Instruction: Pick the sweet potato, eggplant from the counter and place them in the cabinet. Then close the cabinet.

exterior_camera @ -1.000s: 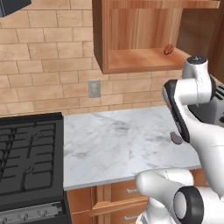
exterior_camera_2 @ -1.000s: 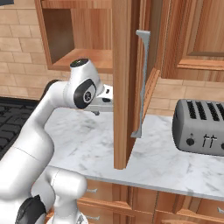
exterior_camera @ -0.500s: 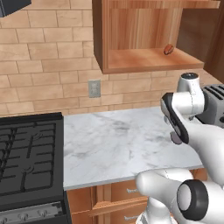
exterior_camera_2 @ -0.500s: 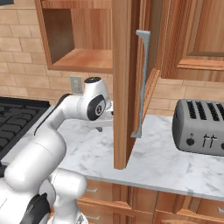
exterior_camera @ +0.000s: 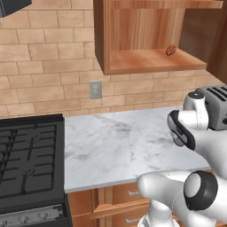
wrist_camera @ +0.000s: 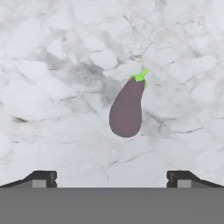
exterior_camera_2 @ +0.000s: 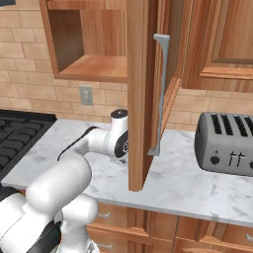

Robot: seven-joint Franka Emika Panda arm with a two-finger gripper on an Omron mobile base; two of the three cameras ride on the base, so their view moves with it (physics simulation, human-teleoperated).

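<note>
Hovering over the eggplant (wrist_camera: 127,109), the end effector (wrist_camera: 112,177) is sitting fully spread and gripping nothing. Both fingertips (wrist_camera: 41,177) are showing far apart at the bottom of the hand view, with the eggplant lying flat on the marble desk (exterior_camera: 115,146) between and ahead of them, green stem pointing away from the hand. Spread that wide because, I'd say, it's lining up for a straight-down grab across the purple body, and the wide gap is giving clearance on both sides.

Sweet potato (exterior_camera: 170,50) is sitting on the cabinet (exterior_camera: 146,60) shelf, toward the right end, so that half of the job is looking done. Eggplant is the one left on the desk.

Door (exterior_camera_2: 141,94) is hanging wide open, edge-on to the right base camera, bar handle (exterior_camera_2: 160,94) facing out. It's standing open because one more item has to go in; closing comes last.

In the right base view the arm is reaching low behind the door's lower edge, so the hand itself is hidden there. Toaster (exterior_camera_2: 227,143) is sitting well off to the right, not in the way. Stove (exterior_camera: 29,155) is on the far left, also out of it.

Risk I'm seeing: lifting the eggplant up to the shelf means clearing that open door.
</note>
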